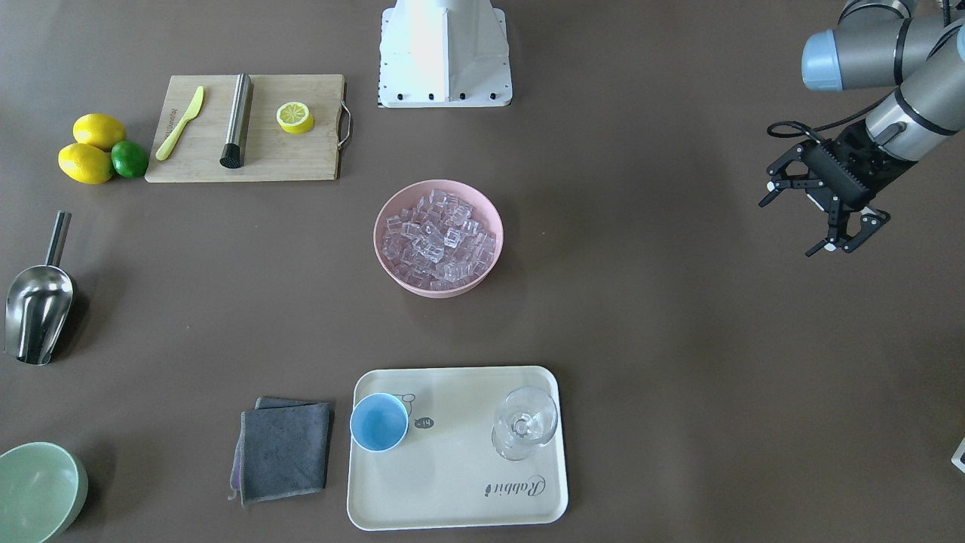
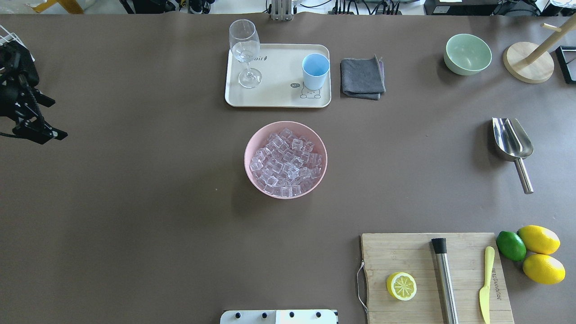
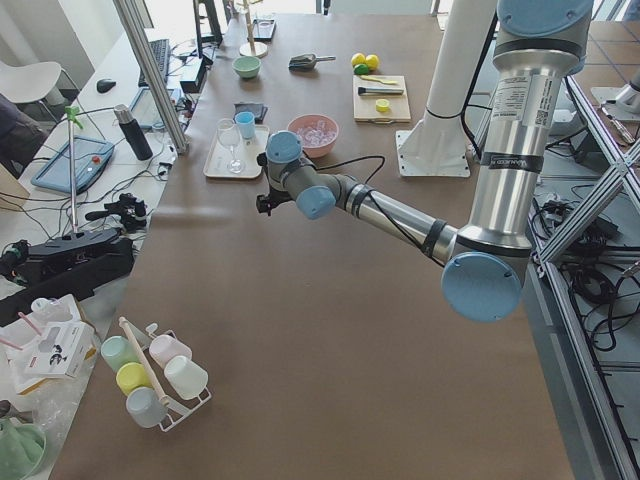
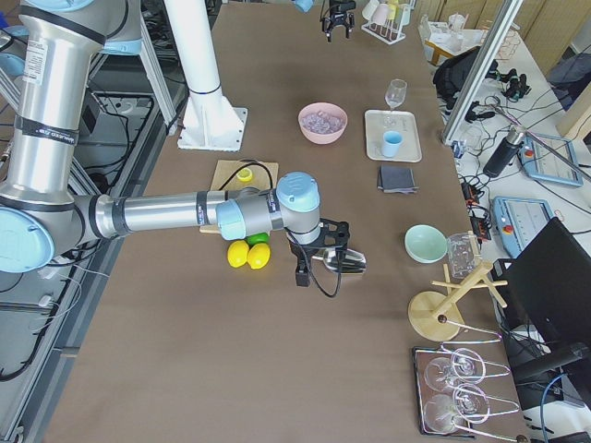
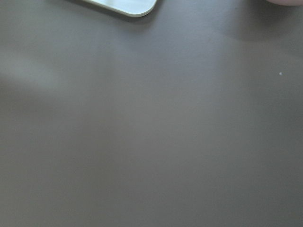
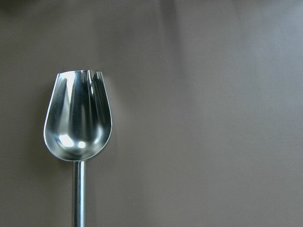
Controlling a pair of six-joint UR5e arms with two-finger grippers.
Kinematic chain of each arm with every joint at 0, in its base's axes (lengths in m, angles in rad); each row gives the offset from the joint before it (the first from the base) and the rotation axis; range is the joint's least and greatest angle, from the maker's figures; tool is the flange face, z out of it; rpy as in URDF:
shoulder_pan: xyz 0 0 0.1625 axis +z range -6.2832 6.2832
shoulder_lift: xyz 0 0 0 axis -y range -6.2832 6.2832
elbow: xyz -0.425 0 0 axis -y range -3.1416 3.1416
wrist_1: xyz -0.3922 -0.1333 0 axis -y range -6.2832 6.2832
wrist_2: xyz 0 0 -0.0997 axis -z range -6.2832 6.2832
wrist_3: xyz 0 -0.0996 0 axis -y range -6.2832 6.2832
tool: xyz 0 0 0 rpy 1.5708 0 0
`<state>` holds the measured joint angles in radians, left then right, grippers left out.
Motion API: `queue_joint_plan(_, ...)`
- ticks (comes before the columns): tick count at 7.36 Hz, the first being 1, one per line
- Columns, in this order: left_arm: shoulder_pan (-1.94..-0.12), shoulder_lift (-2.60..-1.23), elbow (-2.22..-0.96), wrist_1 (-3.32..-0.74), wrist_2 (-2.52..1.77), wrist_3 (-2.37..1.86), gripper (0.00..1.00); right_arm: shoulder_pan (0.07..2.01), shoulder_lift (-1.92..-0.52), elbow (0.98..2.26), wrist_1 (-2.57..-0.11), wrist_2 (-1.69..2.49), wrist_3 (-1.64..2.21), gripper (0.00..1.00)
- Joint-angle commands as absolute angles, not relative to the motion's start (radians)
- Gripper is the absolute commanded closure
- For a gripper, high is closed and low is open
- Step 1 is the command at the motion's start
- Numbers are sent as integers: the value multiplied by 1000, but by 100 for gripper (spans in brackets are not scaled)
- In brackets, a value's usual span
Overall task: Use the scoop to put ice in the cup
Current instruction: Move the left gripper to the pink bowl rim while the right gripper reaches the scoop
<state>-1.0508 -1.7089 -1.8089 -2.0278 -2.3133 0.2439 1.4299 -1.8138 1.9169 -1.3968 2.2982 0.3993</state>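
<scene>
Overhead exterior view: the scoop (image 2: 512, 143) lies flat on the table (image 2: 135, 202) at the robot's right, well apart from the pink bowl (image 2: 246, 159) holding the ice (image 2: 285, 162) and from the cup (image 2: 315, 71) standing on the tray (image 2: 279, 81). Left claw (image 1: 787, 228) hangs released and empty above bare table. Right claw (image 4: 319, 275) hovers above the scoop; it is released.

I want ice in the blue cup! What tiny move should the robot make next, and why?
Probably lower the right gripper onto the handle of the scoop and shut the jaws. The scoop lies empty and unheld right under that wrist's camera, the ice sits in the pink bowl, and the cup is empty.
</scene>
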Motion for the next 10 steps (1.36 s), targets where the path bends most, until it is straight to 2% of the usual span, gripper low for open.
queue_joint_plan(1,-1000,-1808,-1767,-2039,-2312,523,1,1300,-1810,1928,-1289,2261,608,0)
queue_joint_plan(5,-813,-1948,-1686,-2040,-2290,557,1,1215,-1824,1922,-1154,2232,802,0)
queue_joint_plan(6,-789,-1974,-1675,-2036,-2264,554,1,1168,-1822,1914,-1119,2215,918,0)
queue_joint_plan(8,-781,-2045,-1611,-2033,-2260,525,1,1126,-1815,1840,-1015,2172,934,0)
queue_joint_plan(10,-747,-2113,-1540,-2036,-2263,528,1,1071,-1815,1824,-979,2117,937,0)
